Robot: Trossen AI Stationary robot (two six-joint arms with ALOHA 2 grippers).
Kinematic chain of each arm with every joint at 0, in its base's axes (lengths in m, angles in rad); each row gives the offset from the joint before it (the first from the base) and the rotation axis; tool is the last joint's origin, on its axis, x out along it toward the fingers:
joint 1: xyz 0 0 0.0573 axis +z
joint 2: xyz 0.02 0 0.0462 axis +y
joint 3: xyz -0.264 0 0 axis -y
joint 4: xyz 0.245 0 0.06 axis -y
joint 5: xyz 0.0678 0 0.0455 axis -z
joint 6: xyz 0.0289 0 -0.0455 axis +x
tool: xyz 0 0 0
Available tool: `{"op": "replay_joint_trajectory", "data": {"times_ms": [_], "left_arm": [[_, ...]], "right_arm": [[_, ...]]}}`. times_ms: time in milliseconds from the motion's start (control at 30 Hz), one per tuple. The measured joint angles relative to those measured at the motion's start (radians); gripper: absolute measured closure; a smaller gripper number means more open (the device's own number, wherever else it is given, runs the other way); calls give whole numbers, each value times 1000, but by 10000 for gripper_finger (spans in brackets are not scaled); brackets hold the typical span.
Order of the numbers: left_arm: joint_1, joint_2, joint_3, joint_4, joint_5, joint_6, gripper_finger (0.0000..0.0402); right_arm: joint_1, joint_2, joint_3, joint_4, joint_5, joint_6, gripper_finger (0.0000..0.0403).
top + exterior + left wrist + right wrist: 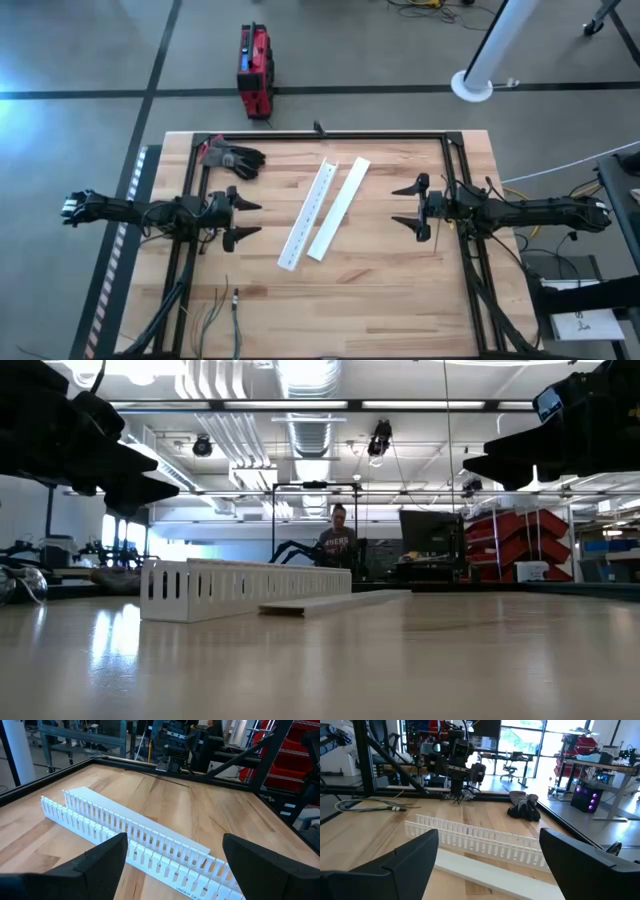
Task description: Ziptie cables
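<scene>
The cables (225,310) are a few thin loose wires lying flat on the table near its front left edge; they also show in the right wrist view (370,806). My left gripper (256,218) hovers open at the table's left, far from them and facing the white strips. My right gripper (396,206) hovers open at the table's right, facing the same strips. Neither has anything between its fingers. A thin zip tie lies on the table by my right gripper.
A white slotted strip (305,215) and a flat white strip (340,208) lie side by side at mid-table, slanting from near left to far right. A black glove (235,158) lies at the far left. A person (338,545) stands in the room behind.
</scene>
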Motion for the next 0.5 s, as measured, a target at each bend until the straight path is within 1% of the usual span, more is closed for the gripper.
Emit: {"op": "replay_joint_trajectory", "data": {"times_ms": [367, 433, 500], "left_arm": [[0, 0, 0, 0, 0, 0, 89], [0, 0, 0, 0, 0, 0, 90], [0, 0, 0, 0, 0, 0, 89]], "right_arm": [[0, 0, 0, 2, 0, 13, 68], [0, 0, 0, 7, -1, 60, 69], [0, 0, 0, 11, -3, 177, 68]]}}
